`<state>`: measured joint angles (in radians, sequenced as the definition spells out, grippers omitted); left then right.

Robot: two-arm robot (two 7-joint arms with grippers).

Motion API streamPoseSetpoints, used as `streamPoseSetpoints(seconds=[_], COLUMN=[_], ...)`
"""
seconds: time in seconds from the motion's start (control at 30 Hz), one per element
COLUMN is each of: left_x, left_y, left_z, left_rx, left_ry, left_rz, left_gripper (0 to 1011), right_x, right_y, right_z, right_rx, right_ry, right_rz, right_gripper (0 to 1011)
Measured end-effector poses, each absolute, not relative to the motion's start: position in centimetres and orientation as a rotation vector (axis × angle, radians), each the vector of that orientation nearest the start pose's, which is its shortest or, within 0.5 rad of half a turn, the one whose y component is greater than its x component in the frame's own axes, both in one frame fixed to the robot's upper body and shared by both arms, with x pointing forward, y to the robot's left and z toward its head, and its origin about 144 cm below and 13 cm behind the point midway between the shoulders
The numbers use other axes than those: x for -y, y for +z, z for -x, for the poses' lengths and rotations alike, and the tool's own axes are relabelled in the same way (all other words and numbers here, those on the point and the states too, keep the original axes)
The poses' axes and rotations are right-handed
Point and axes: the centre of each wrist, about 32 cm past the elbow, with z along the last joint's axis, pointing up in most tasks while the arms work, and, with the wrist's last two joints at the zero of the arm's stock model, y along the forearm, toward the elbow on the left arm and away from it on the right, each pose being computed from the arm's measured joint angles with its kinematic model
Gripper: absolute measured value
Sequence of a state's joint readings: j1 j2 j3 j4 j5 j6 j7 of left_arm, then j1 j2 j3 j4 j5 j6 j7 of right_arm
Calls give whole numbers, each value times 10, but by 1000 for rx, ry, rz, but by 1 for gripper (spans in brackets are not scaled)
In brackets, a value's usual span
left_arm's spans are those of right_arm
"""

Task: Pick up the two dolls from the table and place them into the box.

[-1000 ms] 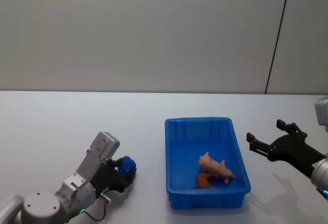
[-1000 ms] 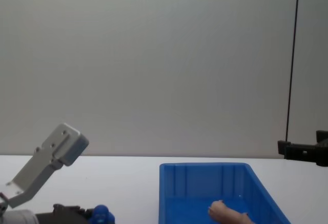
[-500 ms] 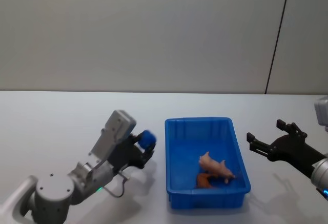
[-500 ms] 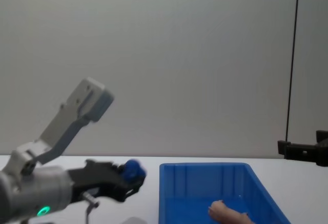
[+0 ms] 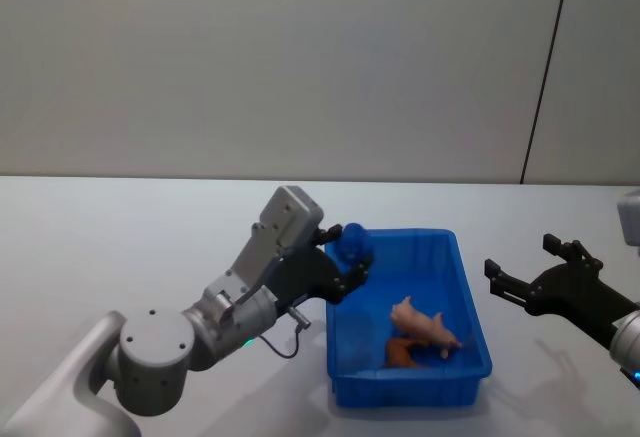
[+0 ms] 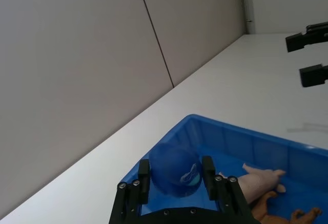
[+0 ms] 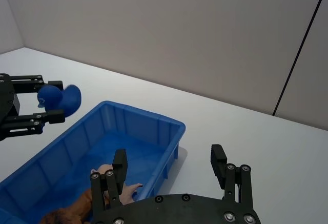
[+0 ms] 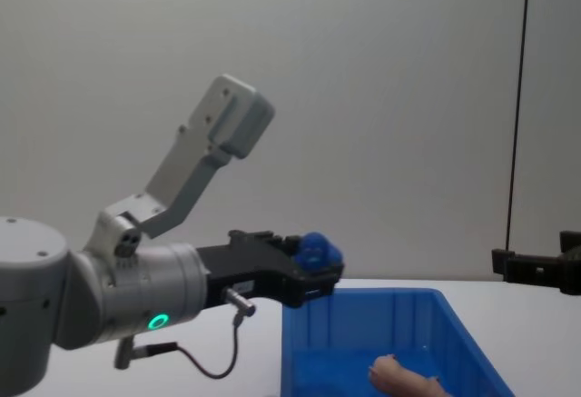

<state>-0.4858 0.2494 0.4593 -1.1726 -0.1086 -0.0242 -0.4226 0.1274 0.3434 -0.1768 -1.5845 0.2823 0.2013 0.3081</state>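
My left gripper [image 5: 347, 260] is shut on the bright blue rounded doll [image 5: 352, 248], holding it in the air above the far-left rim of the blue box [image 5: 335, 357]. The same blue doll [image 6: 174, 165] sits between the fingers in the left wrist view and shows in the chest view [image 8: 318, 251]. The peach doll [image 5: 422, 325] lies inside the box, beside an orange-brown figure [image 5: 400, 353]. My right gripper [image 5: 522, 283] hovers open over the white table [image 5: 130, 247] to the right of the box, holding nothing.
The box stands on the white table right of centre. A grey wall runs behind the table, with a dark vertical seam [image 5: 545, 67] at the right. Bare tabletop lies to the left of the box and beyond it.
My left arm lifted the blue doll off the table and swung it right and forward, from the near left to above the box's left rim. The right arm stayed still.
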Motion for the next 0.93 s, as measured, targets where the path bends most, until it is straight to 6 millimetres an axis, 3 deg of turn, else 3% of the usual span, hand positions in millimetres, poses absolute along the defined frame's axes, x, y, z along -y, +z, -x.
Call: streamPoseSetpoints(seconds=[0.1,0.5,0.93], left_x=[-195,-185,-183], left_y=[1180,1188,1193], left_z=[-575,-573,-568], left_rx=[208,227,239], left_ry=[808,791,802], left_rz=[-233,-210,-194], left_gripper=[669,996,1002], right_x=[272,272,272], right_y=[1186,1186,1186], right_z=[-490,-490,-490], right_rx=[-44,-44,-44], right_ry=[-1100,-1100,-1100], right_rz=[145,145,145], right_gripper=[1001,1001,1001])
